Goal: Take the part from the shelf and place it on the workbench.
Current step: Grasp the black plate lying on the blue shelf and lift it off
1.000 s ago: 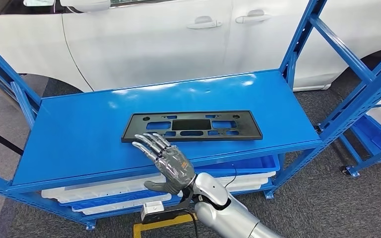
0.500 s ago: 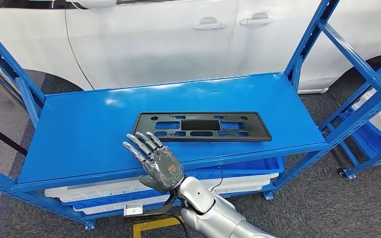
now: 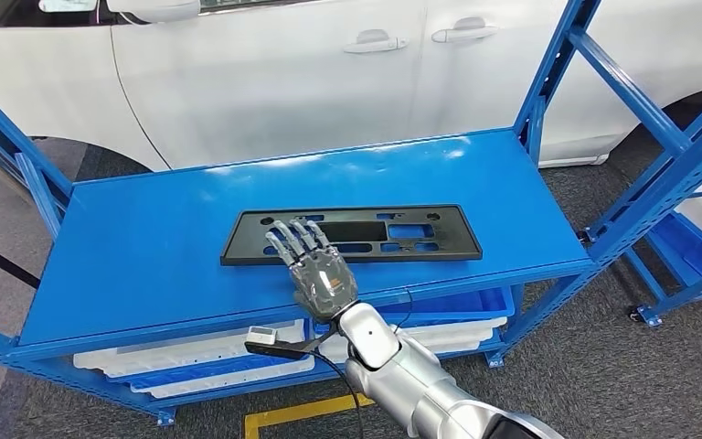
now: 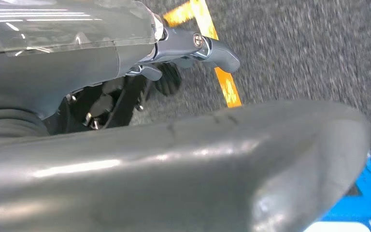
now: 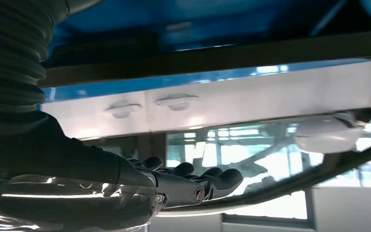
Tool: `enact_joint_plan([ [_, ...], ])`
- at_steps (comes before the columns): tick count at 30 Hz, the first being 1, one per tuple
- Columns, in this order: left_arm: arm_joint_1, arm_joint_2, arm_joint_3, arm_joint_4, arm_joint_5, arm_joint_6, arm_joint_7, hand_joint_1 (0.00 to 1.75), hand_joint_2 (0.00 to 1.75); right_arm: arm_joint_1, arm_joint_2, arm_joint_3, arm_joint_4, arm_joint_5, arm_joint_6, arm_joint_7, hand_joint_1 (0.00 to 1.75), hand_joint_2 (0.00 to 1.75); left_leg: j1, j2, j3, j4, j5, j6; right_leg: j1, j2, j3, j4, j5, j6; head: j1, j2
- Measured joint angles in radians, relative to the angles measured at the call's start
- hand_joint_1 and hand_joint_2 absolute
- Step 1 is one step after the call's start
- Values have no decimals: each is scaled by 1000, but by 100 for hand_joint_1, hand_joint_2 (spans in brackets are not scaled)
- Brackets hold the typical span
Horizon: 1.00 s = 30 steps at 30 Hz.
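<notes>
Part (image 3: 352, 234): one, on shelf (image 3: 146, 247).

Silver arm (image 3: 420, 389), grey translucent robot hand (image 3: 322, 279), black cable.

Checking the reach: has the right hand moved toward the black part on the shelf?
Yes. The right hand went forward from the shelf front edge; its fingers now overlap the black part.

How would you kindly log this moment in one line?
phase: reach | right hand: open, fingers over black part | part: flat on shelf
</notes>
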Motion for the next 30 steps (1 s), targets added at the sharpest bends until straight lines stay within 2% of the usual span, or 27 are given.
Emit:
enact_joint_plan([
  [2,0,0,-3,0,0,-1,0,0,0,-8,-3,-26,15,10,0,10,0,175,1,0,63,-136,70,4,0,3,2,4,-4,6,0,0],
  [3,-1,0,-4,0,0,-2,0,0,0,-14,-4,-38,23,16,0,15,0,175,0,-1,92,-197,91,9,1,5,1,8,-7,10,0,0],
  [4,-2,0,-5,0,0,-3,0,0,0,-19,-6,-49,30,20,0,19,0,175,-2,-1,109,-234,100,14,3,6,-1,11,-8,15,0,0],
  [7,-4,0,-8,0,0,-4,0,0,0,-27,-14,-80,50,29,-1,24,0,175,-4,-3,114,-250,99,31,5,7,-4,12,-9,30,0,0],
  [9,-5,0,-9,0,0,-4,0,0,0,-31,-18,-94,57,30,-1,24,0,175,0,-2,117,-256,102,42,3,6,-13,38,-30,41,0,0],
  [10,-5,0,-9,0,0,-4,0,0,0,-34,-20,-99,61,30,-2,24,0,175,1,-1,119,-258,104,47,2,5,-32,80,-55,45,0,0],
  [12,-6,0,-9,0,0,-4,0,0,0,-37,-24,-106,69,30,-2,24,0,175,1,1,117,-258,103,52,-1,3,-96,212,-117,52,0,0],
  [13,-6,0,-9,0,0,-4,0,0,0,-37,-27,-110,74,30,-2,24,0,175,0,1,117,-258,103,54,-3,2,-127,271,-136,54,0,0],
  [14,-6,0,-9,0,0,-4,1,0,0,-36,-29,-113,78,30,-1,24,0,175,0,1,117,-257,102,54,-4,1,-144,302,-137,55,0,0],
  [15,-6,0,-9,0,0,-4,1,0,0,-36,-31,-115,82,30,-1,24,0,175,0,0,118,-257,102,54,-4,1,-144,294,-120,54,0,0],
  [16,-6,0,-9,0,0,-4,1,0,0,-36,-32,-117,84,30,-2,24,0,175,0,0,119,-256,101,52,-4,1,-124,248,-87,52,0,0],
  [17,-6,0,-9,0,0,-4,1,0,0,-37,-33,-118,86,30,-2,24,0,175,0,-1,121,-255,99,50,-4,1,-91,177,-48,48,0,0],
  [19,-7,0,-9,0,0,-4,1,0,0,-42,-33,-119,88,31,-2,24,0,175,-4,-1,122,-252,95,43,0,1,-34,53,-2,40,0,0],
  [20,-7,-1,-9,0,0,-4,1,0,0,-43,-34,-120,89,31,-2,24,0,175,-6,-1,121,-252,94,38,2,1,-22,23,4,36,0,0],
  [23,-8,0,-9,0,0,-5,0,0,0,-44,-35,-120,92,31,-2,24,0,175,-6,-1,121,-251,90,22,1,2,-18,10,4,22,0,0],
  [24,-8,1,-9,0,0,-5,0,0,0,-45,-35,-120,93,31,-2,24,0,175,-5,-1,116,-237,79,17,-1,2,-15,6,6,16,0,0],
  [26,-8,2,-9,0,0,-4,0,0,0,-47,-35,-121,94,31,-2,24,0,175,-2,-1,76,-145,26,10,-4,1,-11,1,7,7,0,0],
  [28,-7,1,-9,0,0,-4,1,0,0,-45,-35,-121,97,31,-2,24,0,175,-1,-1,10,-10,-32,4,-2,0,-11,2,6,3,0,0],
  [29,-7,2,-9,0,0,-4,1,0,0,-44,-35,-121,99,31,-2,23,0,175,-1,-1,-10,29,-39,2,-1,0,-11,3,5,3,0,0],
  [30,-6,2,-9,0,0,-4,1,0,0,-43,-35,-121,100,31,-2,24,0,175,-1,-1,-14,33,-27,1,-1,1,-11,4,4,3,0,0],
])
